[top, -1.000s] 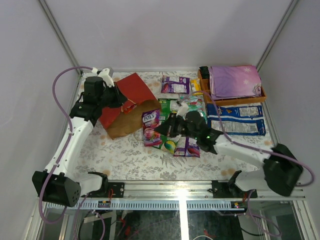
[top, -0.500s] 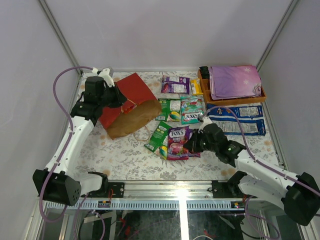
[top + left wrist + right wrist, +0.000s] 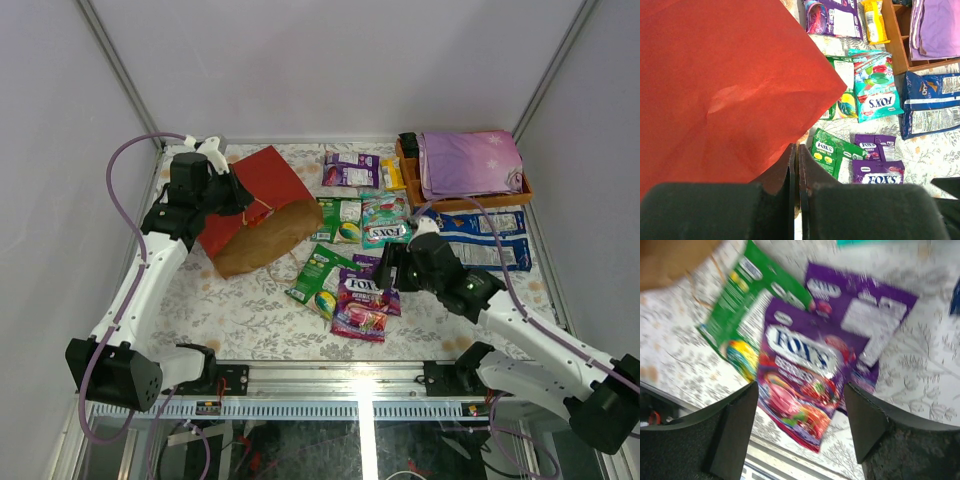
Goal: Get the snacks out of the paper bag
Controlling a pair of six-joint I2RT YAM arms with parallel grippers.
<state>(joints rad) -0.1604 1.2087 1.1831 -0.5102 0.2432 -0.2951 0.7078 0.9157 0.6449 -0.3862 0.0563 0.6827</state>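
Floral-print table [image 3: 250, 315]: your left gripper [image 3: 796, 167] is clamped on the edge of the red paper bag [image 3: 265, 178]. Your right gripper [image 3: 800, 390] hovers spread and empty over the purple FOX'S packet [image 3: 805, 365], among snacks [image 3: 382, 220] right of the bag.

Left arm [image 3: 150, 272] reaches far-left, elbow bent; left gripper [image 3: 796, 149] jaws pinched shut on paper bag [image 3: 715, 90] edge. Right arm [image 3: 520, 320] stretches forward-left; right gripper [image 3: 800, 390] points down, jaws wide apart, empty.

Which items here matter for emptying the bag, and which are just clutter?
Job:
- red paper bag
- purple FOX'S packet
- green packet
- teal packet
- blue-and-white packs

Lying about:
- wooden tray
- purple cloth, folded in the tray
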